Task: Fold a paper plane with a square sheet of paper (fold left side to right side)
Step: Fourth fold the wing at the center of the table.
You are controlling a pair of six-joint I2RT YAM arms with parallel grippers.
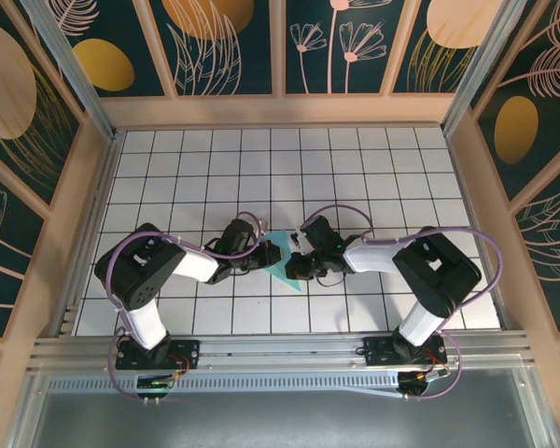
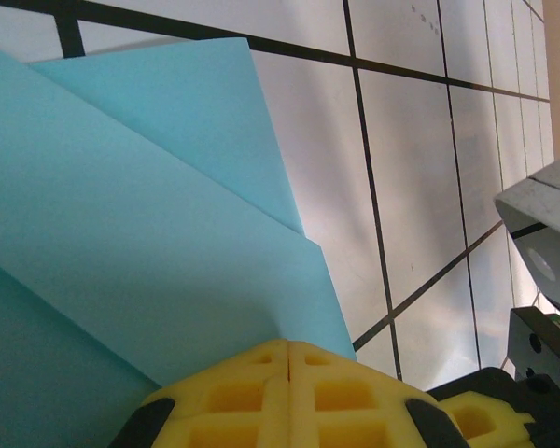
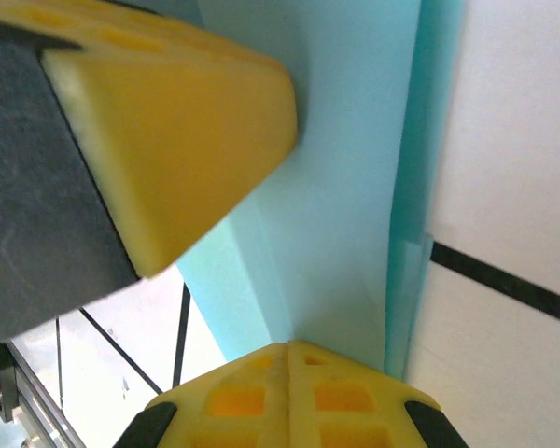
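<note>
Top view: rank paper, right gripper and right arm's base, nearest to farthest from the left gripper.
1. paper, at the left gripper tip, centre.
2. right gripper, across the paper, right of centre.
3. right arm's base, near edge, far right.

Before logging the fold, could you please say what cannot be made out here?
Top view: paper outline, mostly under left gripper and right gripper.
Left wrist view: paper's left side, cut off by frame edge.
Right wrist view: fold layers, blurred; left gripper's finger covers the top.
</note>
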